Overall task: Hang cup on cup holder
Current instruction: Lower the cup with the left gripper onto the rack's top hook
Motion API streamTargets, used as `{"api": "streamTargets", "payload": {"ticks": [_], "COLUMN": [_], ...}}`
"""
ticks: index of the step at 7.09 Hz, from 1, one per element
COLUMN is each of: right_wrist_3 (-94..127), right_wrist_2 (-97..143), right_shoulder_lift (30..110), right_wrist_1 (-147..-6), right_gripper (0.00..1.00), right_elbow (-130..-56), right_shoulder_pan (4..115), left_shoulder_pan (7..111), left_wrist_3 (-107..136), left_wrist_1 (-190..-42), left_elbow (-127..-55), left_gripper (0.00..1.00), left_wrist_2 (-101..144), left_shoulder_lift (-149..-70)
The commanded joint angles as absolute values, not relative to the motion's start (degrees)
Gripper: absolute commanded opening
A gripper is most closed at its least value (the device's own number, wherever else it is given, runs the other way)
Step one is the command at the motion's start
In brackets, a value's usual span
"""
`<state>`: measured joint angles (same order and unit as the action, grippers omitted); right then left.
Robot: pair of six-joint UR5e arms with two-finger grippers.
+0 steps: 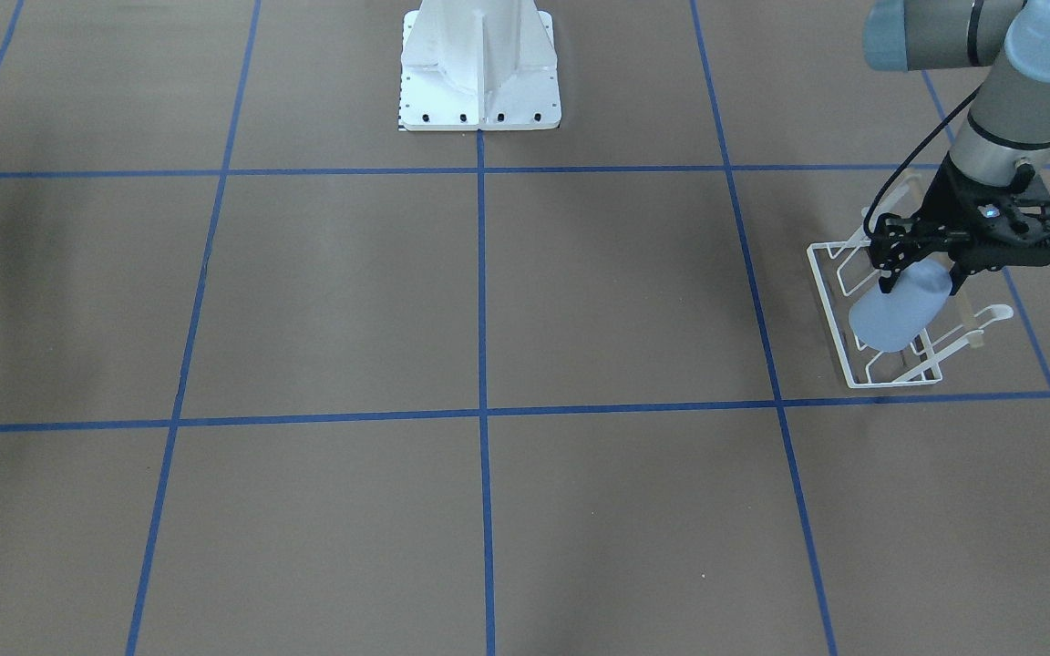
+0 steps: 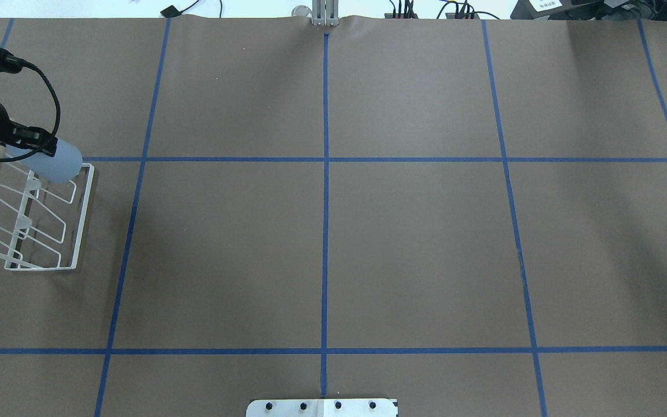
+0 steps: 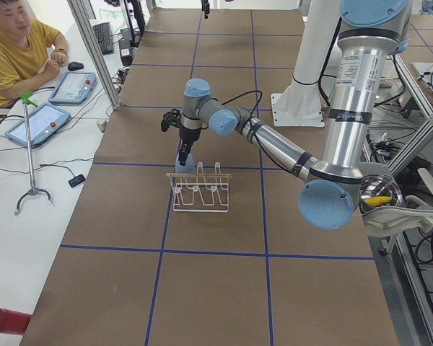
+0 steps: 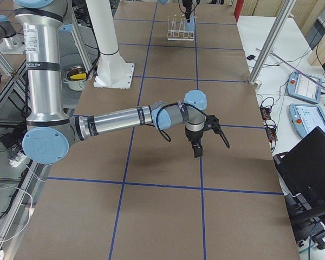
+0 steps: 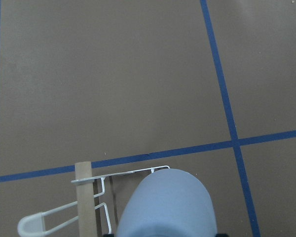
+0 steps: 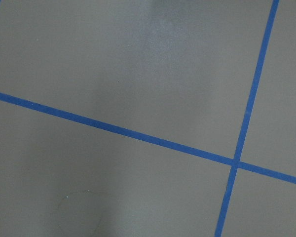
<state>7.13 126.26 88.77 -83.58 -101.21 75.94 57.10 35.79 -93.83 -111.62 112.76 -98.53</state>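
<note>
Over the far end of the white wire cup holder [image 2: 82, 217], the light blue cup [image 1: 899, 314] hangs tilted, its closed base pointing outward and down. The left hand [image 1: 921, 273] is clamped on the cup from both sides, near its rim end. In the left wrist view the cup fills the lower edge, just beside the wooden dowel [image 5: 84, 197] and a round-tipped prong [image 5: 32, 224]; whether the cup sits on a prong cannot be told. The holder stands upright on the brown worktop [image 1: 616, 292], inside one square of the blue tape lines [image 1: 481, 273]. Well apart from all this, the right hand [image 4: 197, 150] hovers over bare worktop, pointing down; how far open it is cannot be told.
</note>
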Motion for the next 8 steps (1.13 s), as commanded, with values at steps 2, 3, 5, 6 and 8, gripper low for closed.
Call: {"api": "streamTargets", "payload": {"ticks": [2,3,5,6,8], "right_wrist_3": [7.5,7.6,7.6,7.6,7.6], "right_wrist_2": [126.3,126.2,126.2,126.3,126.3], "right_shoulder_lift": [88.7,88.7,88.8,88.8,88.8], "right_wrist_1": [-83.6,-83.6,-83.6,-83.6,-83.6], "right_gripper": [1.00,1.00,1.00,1.00,1.00], "right_elbow": [-101.2,-101.2,-101.2,-101.2,-101.2], "right_shoulder_pan": [75.9,75.9,75.9,75.9,75.9], "left_shoulder_pan": [56.6,56.6,56.6,56.5,56.5], "left_wrist_3": [35.8,35.7,35.7,35.6,35.2], "left_wrist_1": [-93.9,-94.0,-94.0,-94.2,-94.4], "left_elbow": [-108.6,-107.4,-106.5,-105.8,-106.1], "left_gripper": [0.00,0.00,0.07,0.42,0.98], "left_wrist_2": [112.8,112.7,112.8,112.8,112.8], "left_shoulder_lift": [-100.3,-100.7,-101.2,-101.9,-102.0]}}
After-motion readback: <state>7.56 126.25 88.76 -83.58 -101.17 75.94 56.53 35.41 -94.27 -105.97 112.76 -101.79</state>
